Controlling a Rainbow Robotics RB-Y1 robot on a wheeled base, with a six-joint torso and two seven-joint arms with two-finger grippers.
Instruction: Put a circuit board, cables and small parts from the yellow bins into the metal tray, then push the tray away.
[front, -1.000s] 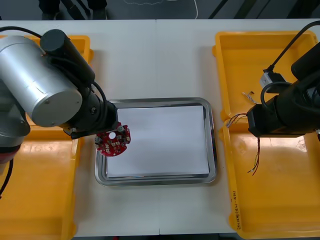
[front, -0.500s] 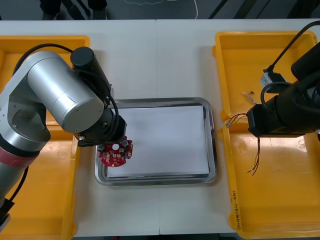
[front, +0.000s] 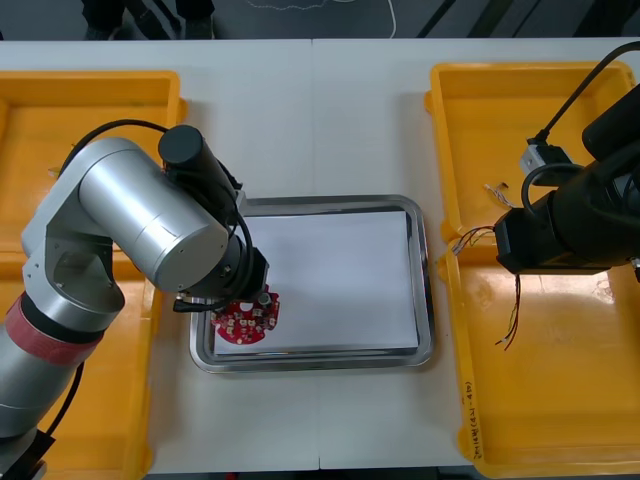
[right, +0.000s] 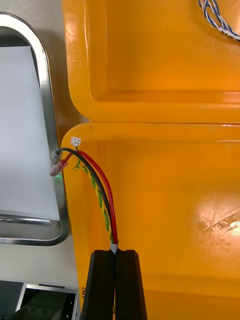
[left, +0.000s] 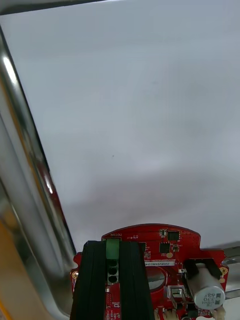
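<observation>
Now the left gripper (left: 112, 246) pinches the round red circuit board (front: 248, 320) by its green connector at the metal tray's (front: 426, 285) near left corner. Further right, the right gripper (right: 114, 253) is clamped tight on the red and yellow cable (right: 101, 196) over a right-hand yellow bin (right: 175, 200).

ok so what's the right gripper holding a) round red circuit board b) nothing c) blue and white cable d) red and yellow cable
d: the right gripper is shut on the middle of the red and yellow cable over a yellow bin; the blue and white cable lies loose in the next bin, and the left gripper holds the circuit board.
</observation>
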